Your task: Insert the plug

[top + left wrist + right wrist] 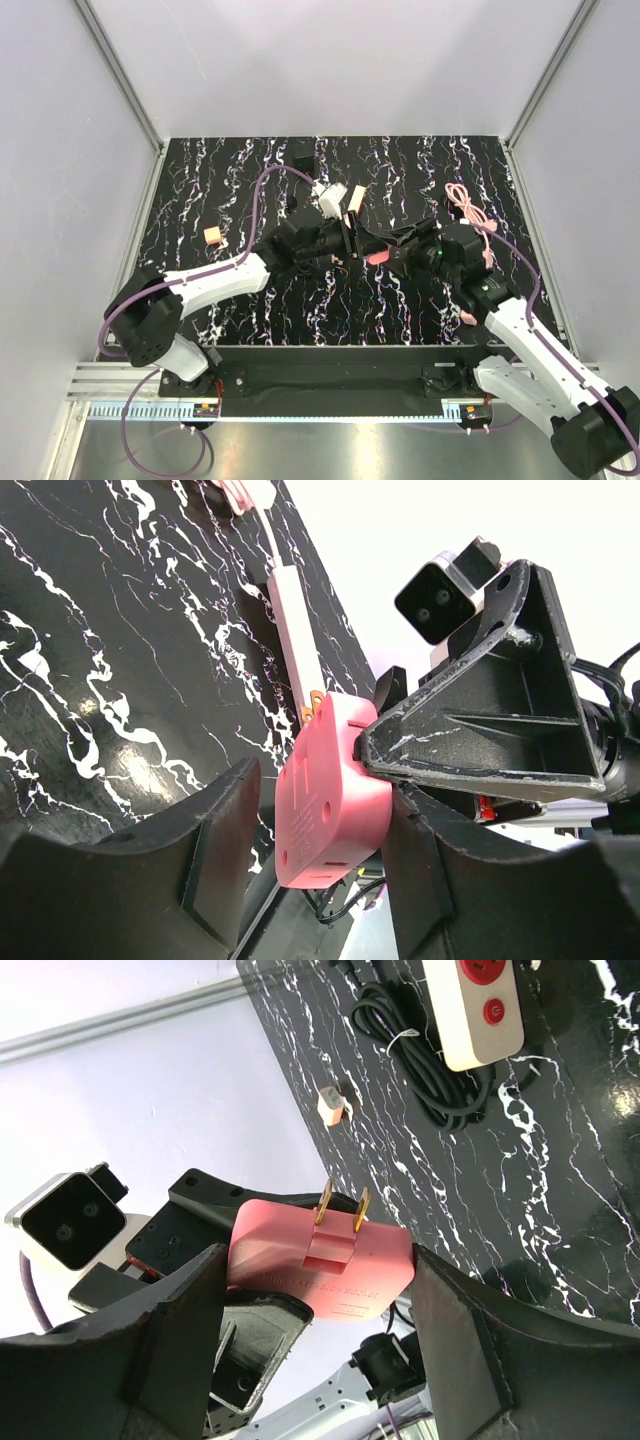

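Mid-table: right gripper (400, 256) clamping pink plug (320, 1265) across body, brass prongs showing free. Left gripper (320, 830) sitting partly open around same plug, one finger touching, other showing gap. Cream power strip (478, 1010) lying farther back, apart.

One plug (320, 1270), two power strips (465, 1040)

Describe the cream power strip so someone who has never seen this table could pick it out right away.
On the black marbled table, look just beyond the centre, beside a bundled black cord. The power strip is a cream bar with red round fittings, unlike the tiny cube or the pink plug held in the air.
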Controlling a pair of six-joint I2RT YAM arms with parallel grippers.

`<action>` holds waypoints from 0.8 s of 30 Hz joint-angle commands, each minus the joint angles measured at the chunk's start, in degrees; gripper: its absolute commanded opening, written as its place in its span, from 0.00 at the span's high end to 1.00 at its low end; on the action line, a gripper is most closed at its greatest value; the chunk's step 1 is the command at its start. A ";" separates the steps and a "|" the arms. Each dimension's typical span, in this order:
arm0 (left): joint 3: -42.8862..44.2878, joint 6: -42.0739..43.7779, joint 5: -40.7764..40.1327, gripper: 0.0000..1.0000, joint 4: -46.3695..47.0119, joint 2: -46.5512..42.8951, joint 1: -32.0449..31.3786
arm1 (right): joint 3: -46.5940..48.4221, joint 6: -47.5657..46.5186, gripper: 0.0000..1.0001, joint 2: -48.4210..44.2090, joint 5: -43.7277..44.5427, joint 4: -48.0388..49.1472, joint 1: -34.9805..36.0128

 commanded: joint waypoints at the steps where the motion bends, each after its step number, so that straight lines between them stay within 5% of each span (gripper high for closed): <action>1: 1.35 1.21 -3.57 0.48 2.31 1.34 -0.09 | -1.02 2.89 0.77 -3.11 2.12 2.79 0.48; 7: 0.74 0.51 -4.28 0.39 2.31 2.05 -0.36 | -2.43 4.22 0.78 -5.31 3.88 2.35 0.57; 13: 0.30 0.68 -4.89 0.37 2.57 2.31 -0.80 | -3.30 4.83 0.78 -6.54 6.16 1.91 0.57; 17: -1.10 1.30 -4.02 0.45 6.77 2.05 -1.24 | -4.01 6.41 0.78 -7.86 8.10 1.56 0.48; 24: -3.22 3.84 -2.78 0.36 11.97 1.08 -2.03 | -3.31 6.77 0.78 -6.63 7.58 1.56 0.57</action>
